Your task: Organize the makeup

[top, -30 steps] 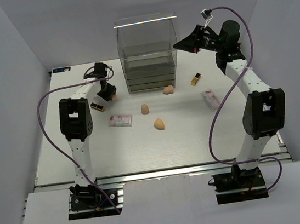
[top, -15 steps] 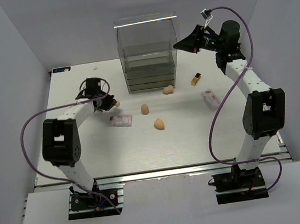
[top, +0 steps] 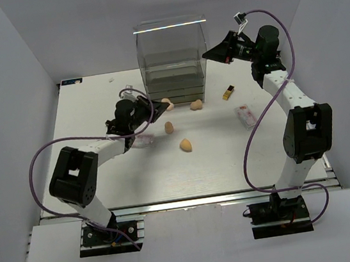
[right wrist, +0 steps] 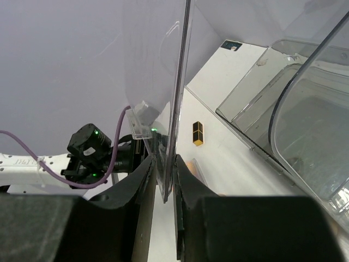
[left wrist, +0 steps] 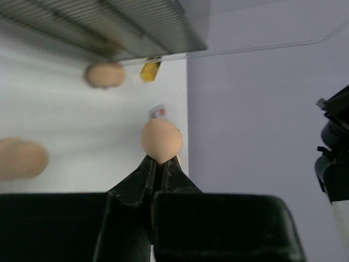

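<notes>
Holding a peach sponge pinched in my left claw, just in front of the drawer box at the overhead frame's centre; my right claw clamps its clear panel. Next, I judge: ease the sponge inside, then release.

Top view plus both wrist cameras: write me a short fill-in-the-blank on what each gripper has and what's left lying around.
1. The left gripper pinches one peach sponge, while ____ more sponges lie loose on the table.
2. The right gripper is closed on a ____ plastic panel.
3. Seen from above, the lipstick tube lies to the ____ of the drawer box.
Missing words: three; clear; right.
</notes>
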